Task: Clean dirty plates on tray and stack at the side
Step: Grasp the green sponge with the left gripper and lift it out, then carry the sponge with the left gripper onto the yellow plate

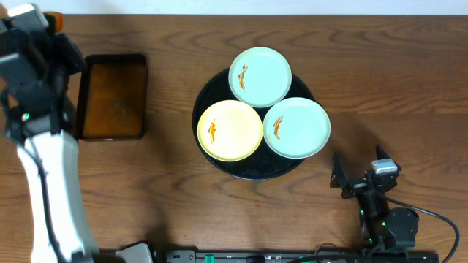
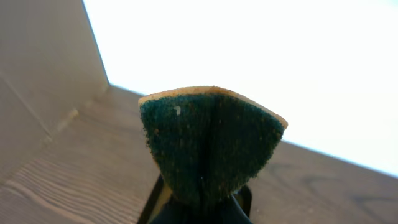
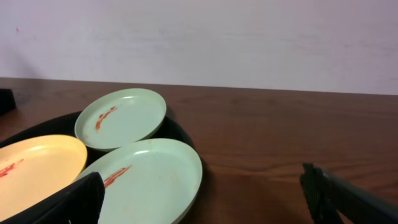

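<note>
While L jaws clench sponge (image 2: 211,146), plates (image 3: 146,177) on tray (image 1: 252,168) sit left-front of wide-open R jaws.

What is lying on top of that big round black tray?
Three smeared plates: mint plate, second mint plate, yellow plate. They hide most of the tray; beneath them is unseen.

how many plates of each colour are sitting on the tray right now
mint-blue plates: 2
yellow plate: 1
total on the black tray: 3
</note>
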Tool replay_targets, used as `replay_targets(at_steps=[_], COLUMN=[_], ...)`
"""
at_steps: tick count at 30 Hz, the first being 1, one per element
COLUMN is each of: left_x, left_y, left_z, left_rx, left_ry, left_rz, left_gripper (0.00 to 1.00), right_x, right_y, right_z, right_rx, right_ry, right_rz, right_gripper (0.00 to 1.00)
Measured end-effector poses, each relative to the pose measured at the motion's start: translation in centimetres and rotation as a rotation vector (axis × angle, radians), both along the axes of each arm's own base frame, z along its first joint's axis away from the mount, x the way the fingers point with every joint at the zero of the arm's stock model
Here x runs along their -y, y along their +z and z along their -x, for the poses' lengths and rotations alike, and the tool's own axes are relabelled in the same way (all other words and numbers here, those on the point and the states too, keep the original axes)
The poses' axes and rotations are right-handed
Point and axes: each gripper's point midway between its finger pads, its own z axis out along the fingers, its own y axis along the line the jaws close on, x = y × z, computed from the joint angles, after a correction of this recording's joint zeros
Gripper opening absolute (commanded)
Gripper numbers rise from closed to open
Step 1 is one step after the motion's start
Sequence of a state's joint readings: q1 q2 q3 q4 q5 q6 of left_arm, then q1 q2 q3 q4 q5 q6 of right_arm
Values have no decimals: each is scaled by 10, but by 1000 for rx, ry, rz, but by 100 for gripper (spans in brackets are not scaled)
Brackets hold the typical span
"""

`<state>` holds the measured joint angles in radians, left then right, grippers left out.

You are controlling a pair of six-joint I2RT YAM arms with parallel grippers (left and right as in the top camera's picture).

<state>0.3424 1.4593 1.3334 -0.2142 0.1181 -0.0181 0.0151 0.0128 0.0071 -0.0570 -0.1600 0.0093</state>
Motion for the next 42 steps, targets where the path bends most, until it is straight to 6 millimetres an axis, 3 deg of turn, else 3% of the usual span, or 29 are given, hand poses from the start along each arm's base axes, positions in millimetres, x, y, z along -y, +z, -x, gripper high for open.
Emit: replay_targets(at_steps=[1,3,4,7,8,9,10,12,14,18,19,21,23,26,29,33,37,42], left_x=[-4,-12,-16,-16,-14,-13,-12,-13,-9,15,25,42,58,83,121,189,249,296], left_y=[-23,-91,-136,-236,-255,-262,-257,-223,-163,-14,15,43,44,22,-20,-71,-106,-168], left_z=[-10,-29,-33,-15,-5,2,5,-1,-5,9,18,38,55,58,49,40,41,46], left_rx=[-42,-172,-267,-511,-568,-597,-596,-517,-382,-43,22,77,68,0,-118,-283,-408,-582], left_ry=[-1,-2,-1,1,1,3,5,17,34,45,46,48,58,68,16,-115,-231,-284], left_rz=[13,36,50,84,94,99,100,77,53,25,42,104,189,318,408,472,473,461], left_gripper=[8,7,8,7,7,7,7,8,7,8,8,8,7,8,7,7,8,7], right_x=[0,0,0,0,0,0,0,0,0,0,0,0,0,0,0,0,0,0], right_y=[0,0,0,0,0,0,0,0,0,0,0,0,0,0,0,0,0,0], right_z=[0,0,0,0,0,0,0,0,0,0,0,0,0,0,0,0,0,0], right_rx=[0,0,0,0,0,0,0,0,0,0,0,0,0,0,0,0,0,0], right_ry=[0,0,0,0,0,0,0,0,0,0,0,0,0,0,0,0,0,0], right_rz=[0,0,0,0,0,0,0,0,0,0,0,0,0,0,0,0,0,0], right_gripper=[99,99,99,99,99,99,99,99,99,99,99,99,99,99,99,99,99,99])
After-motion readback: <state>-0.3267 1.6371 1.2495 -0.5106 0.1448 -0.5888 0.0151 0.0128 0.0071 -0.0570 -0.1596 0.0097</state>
